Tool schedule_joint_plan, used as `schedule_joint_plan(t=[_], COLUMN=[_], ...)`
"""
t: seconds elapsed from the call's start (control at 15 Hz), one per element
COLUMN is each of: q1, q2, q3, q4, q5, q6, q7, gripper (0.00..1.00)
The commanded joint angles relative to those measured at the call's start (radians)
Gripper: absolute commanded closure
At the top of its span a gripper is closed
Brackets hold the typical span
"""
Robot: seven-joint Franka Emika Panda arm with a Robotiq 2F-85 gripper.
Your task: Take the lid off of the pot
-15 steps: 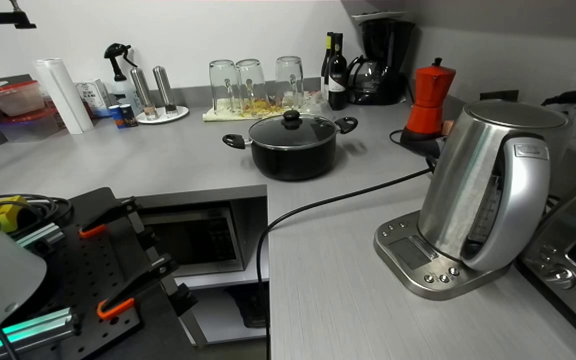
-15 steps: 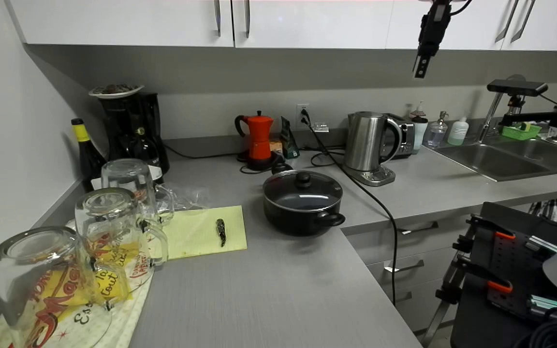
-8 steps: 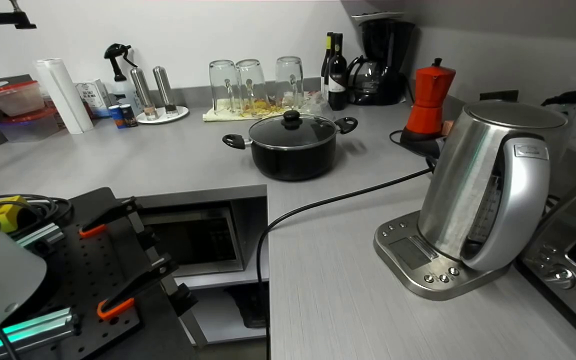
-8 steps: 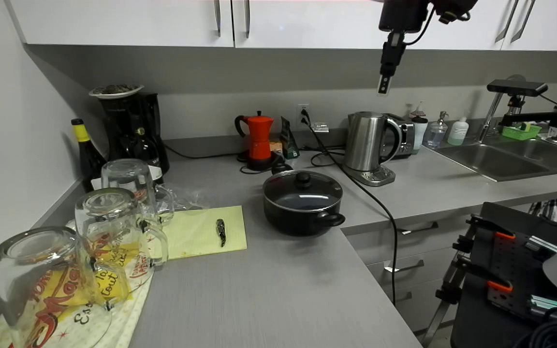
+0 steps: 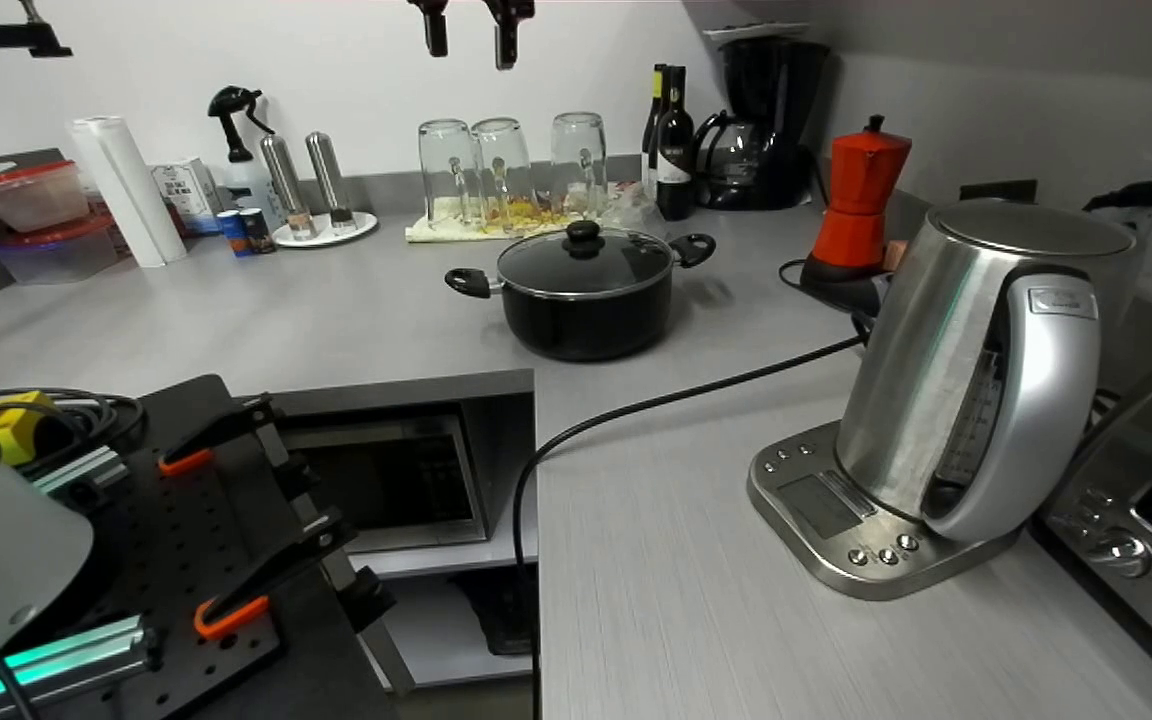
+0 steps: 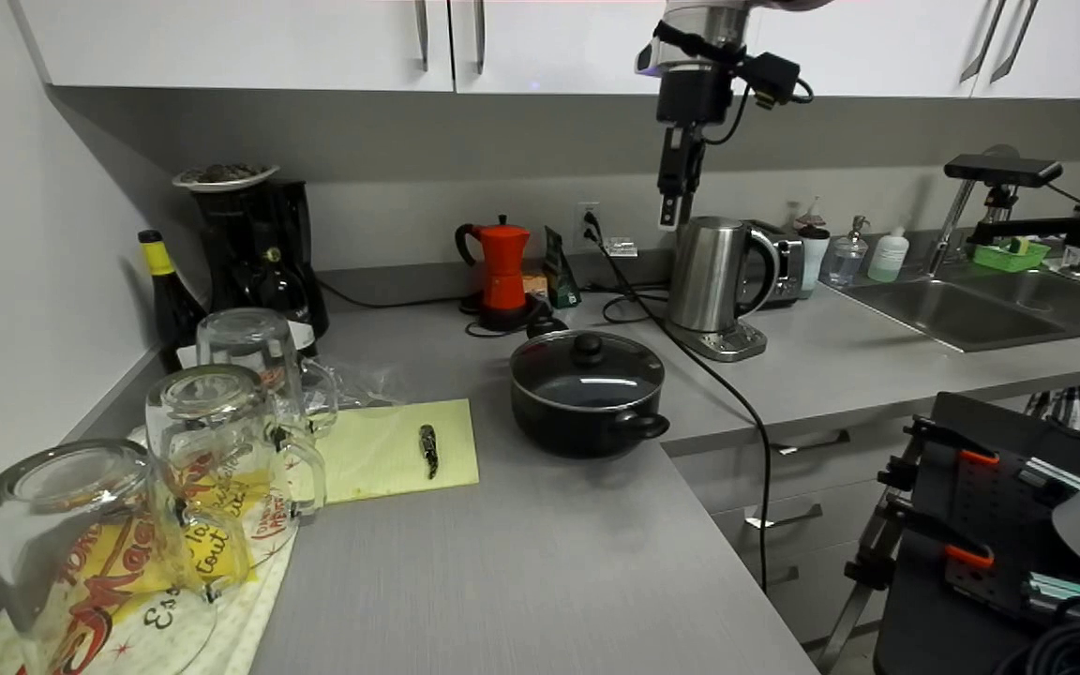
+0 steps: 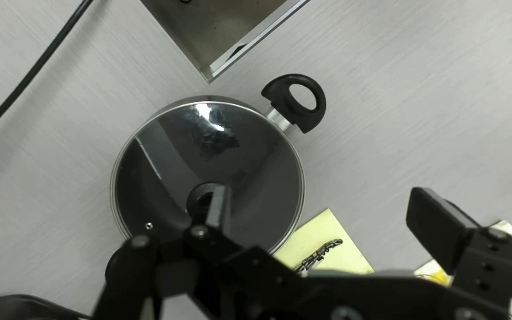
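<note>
The low black pot (image 5: 586, 330) stands on the grey counter near its inner corner, in both exterior views (image 6: 559, 427). The glass lid (image 5: 631, 262) with a metal rim and dark knob (image 5: 583, 238) sits flat on it. My gripper (image 5: 472, 55) is open and empty, high above the counter, at the top edge of an exterior view. In an exterior view the gripper (image 6: 671, 211) hangs pointing down, above the pot's height. In the wrist view the gripper (image 7: 320, 200) has its fingers wide apart; one finger partly covers the knob and the lid (image 7: 256, 155) lies below.
A steel kettle (image 5: 956, 370), a black cable (image 5: 676, 385) and a red moka pot (image 5: 856, 200) stand near the pot. Upturned glass mugs (image 6: 221, 422) and a yellow cloth (image 6: 371, 459) with a small dark item (image 6: 428, 450) lie on its other side.
My gripper has moved left and down in an exterior view, and its fingertips have come into view at the top edge in an exterior view. The pot and lid have not moved.
</note>
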Motion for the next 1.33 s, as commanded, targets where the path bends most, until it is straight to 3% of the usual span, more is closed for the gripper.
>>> schedule_joint_plan(t=[0.0,0.6,1.27], q1=[-0.028,-0.057,-0.066], q2=[0.158,0.418,0.564], q3=[0.012,0.021,0.018], q4=[0.141,0.361,0.447], q5=[-0.001,-0.014,-0.040], q6=[-0.004,-0.016,0.001], q7=[0.007,0.038,0.044], gripper=[0.00,0.00,0.00])
